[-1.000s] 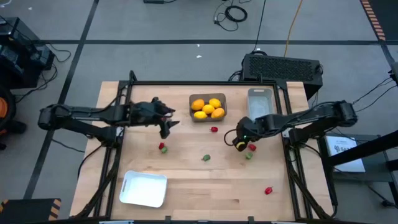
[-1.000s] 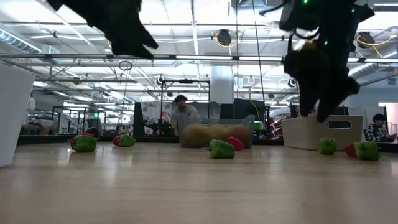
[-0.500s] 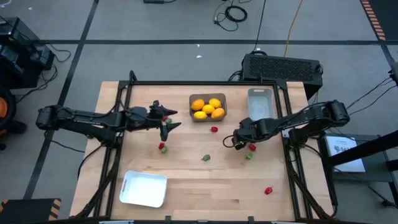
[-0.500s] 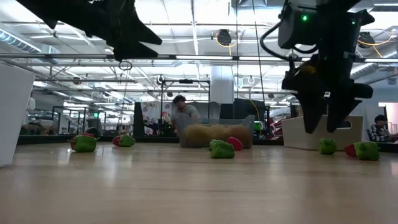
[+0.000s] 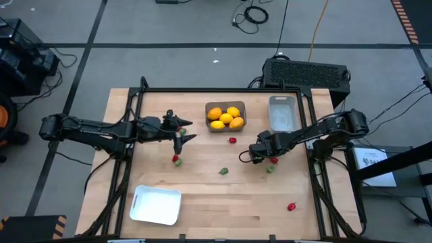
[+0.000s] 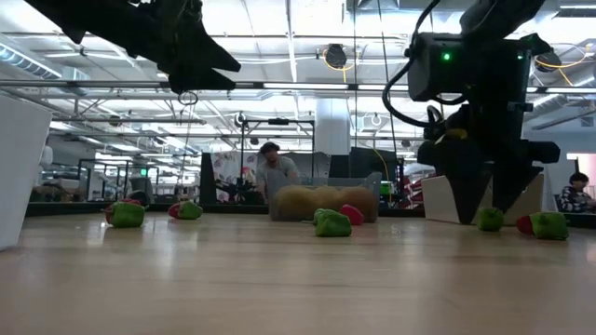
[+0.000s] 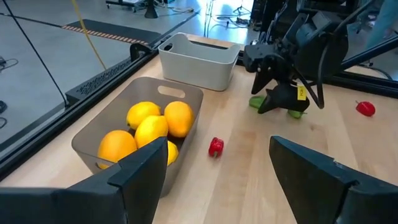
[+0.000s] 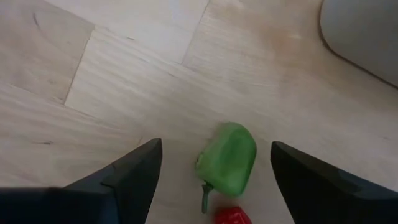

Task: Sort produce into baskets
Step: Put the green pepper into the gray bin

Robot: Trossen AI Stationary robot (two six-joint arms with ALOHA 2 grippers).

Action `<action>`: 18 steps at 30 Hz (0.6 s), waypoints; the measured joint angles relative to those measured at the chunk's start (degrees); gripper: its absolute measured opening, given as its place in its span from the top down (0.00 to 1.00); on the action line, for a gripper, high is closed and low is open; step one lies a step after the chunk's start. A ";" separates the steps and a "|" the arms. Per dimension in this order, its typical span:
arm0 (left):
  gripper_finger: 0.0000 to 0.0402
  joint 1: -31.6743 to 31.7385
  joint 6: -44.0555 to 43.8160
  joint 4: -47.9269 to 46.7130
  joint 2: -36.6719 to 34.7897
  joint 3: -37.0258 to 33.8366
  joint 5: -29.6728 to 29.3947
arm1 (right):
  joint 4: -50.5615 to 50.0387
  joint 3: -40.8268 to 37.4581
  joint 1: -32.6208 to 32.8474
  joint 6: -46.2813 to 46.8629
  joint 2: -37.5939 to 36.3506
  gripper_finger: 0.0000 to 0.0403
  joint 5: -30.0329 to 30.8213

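My right gripper (image 8: 216, 144) points down, open, low over the table's right middle (image 5: 248, 155). Its fingers stand on either side of a small green pepper-shaped piece (image 8: 227, 158) lying on the wood, apart from it; a tiny red piece (image 8: 231, 216) lies beside it. In the low view the green piece (image 6: 491, 219) sits between the two fingers. My left gripper (image 5: 183, 130) hangs open above the table's left middle, holding nothing. The dark grey bin (image 5: 210, 125) holds several yellow and orange fruits (image 5: 225, 116).
A pale grey bin (image 5: 281, 113) stands right of the dark one; a white tray (image 5: 156, 204) sits near the front left. Loose pieces lie about: red (image 5: 232, 140), red and green (image 5: 176, 160), green (image 5: 223, 171), red (image 5: 273, 160), green (image 5: 270, 169), red (image 5: 291, 206).
My right gripper has come down toward the table and a little toward its left edge, rolling until both fingers straddle the green piece; it has stayed open. My left gripper sank slightly and tipped, then kept still.
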 joint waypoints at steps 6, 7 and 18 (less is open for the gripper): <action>0.28 0.00 -1.04 -0.11 0.00 0.00 0.04 | 1.12 0.00 0.01 0.01 0.03 0.36 -0.57; 0.28 0.00 -1.38 -0.13 0.00 0.00 0.04 | 1.30 0.00 0.01 0.01 0.05 0.38 -0.56; 0.28 -0.48 -1.53 -0.22 0.00 0.02 0.04 | 3.47 0.22 1.04 0.10 3.33 0.61 -1.51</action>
